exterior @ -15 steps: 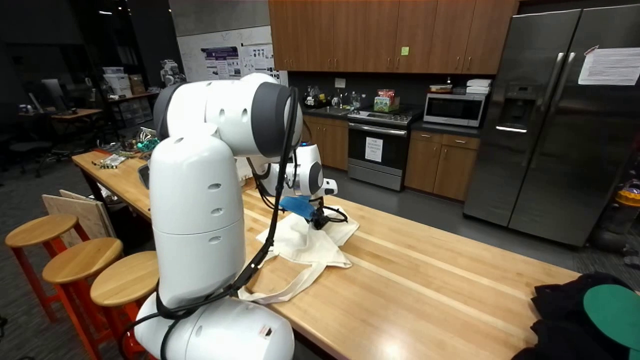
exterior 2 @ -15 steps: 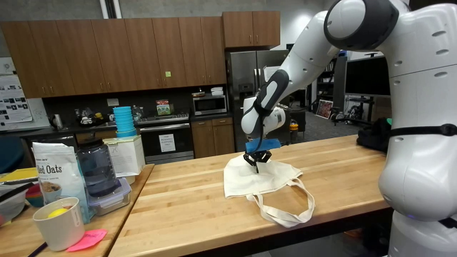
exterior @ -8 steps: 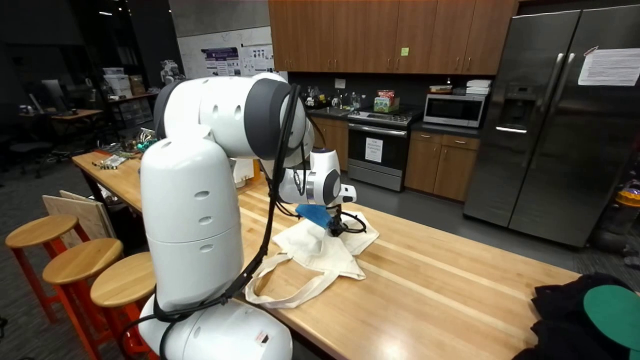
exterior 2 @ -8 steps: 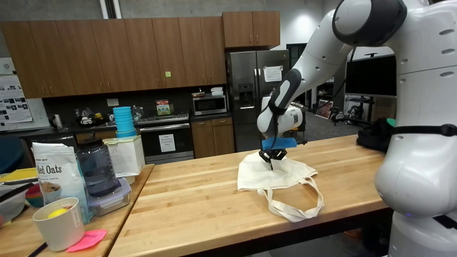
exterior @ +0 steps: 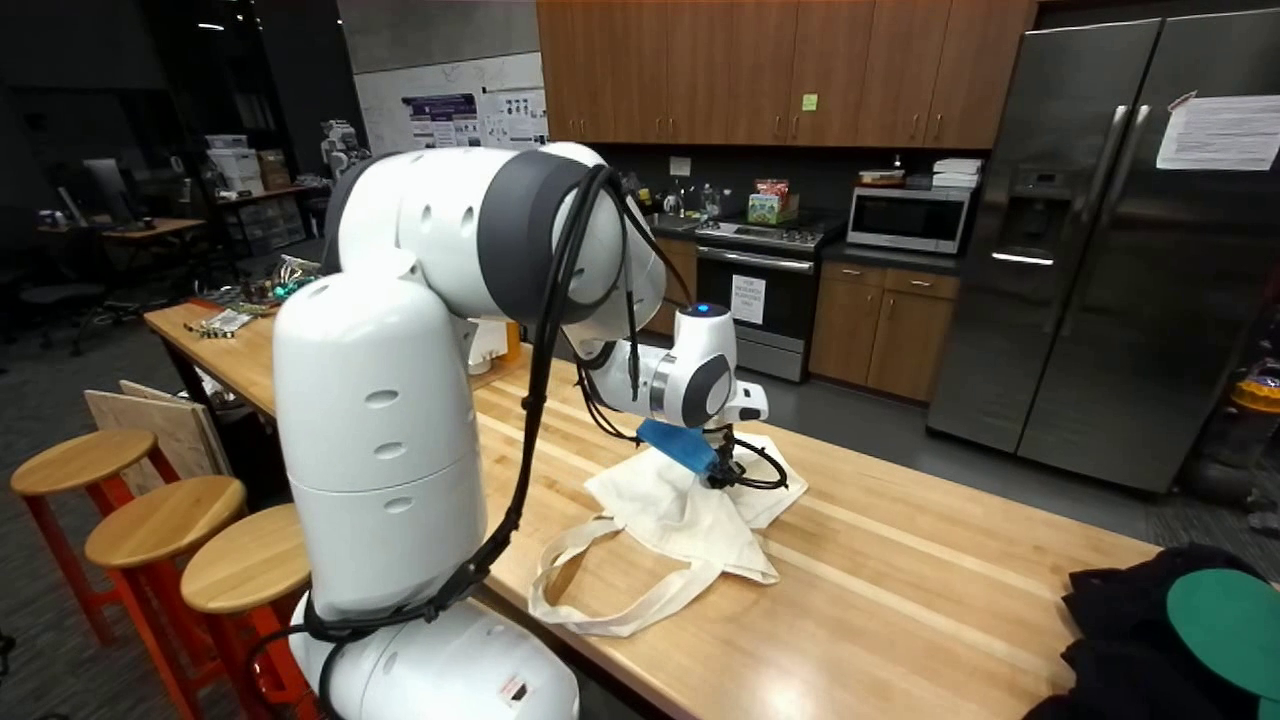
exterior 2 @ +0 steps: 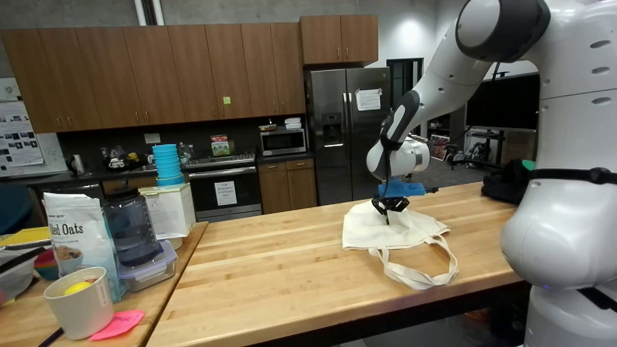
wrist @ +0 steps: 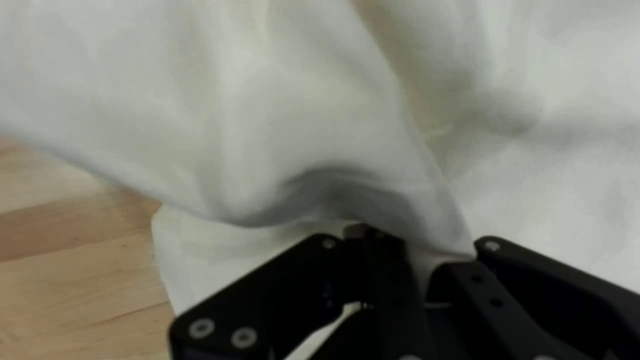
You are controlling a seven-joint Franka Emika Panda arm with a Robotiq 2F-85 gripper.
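The long wooden table [exterior 2: 270, 274] stands beside the white robot arm [exterior: 385, 430], and on its top lies the rumpled cream tote bag [exterior 2: 376, 236], its strap [exterior 2: 419, 280] looped toward the near edge in both exterior views. Over the bag's body the black gripper [exterior 2: 387, 220], a blue piece [exterior 2: 402, 188] mounted above it, points down, closed on the fabric, and in the wrist view a raised fold of cloth [wrist: 320, 150] runs in between its fingers [wrist: 392, 285]
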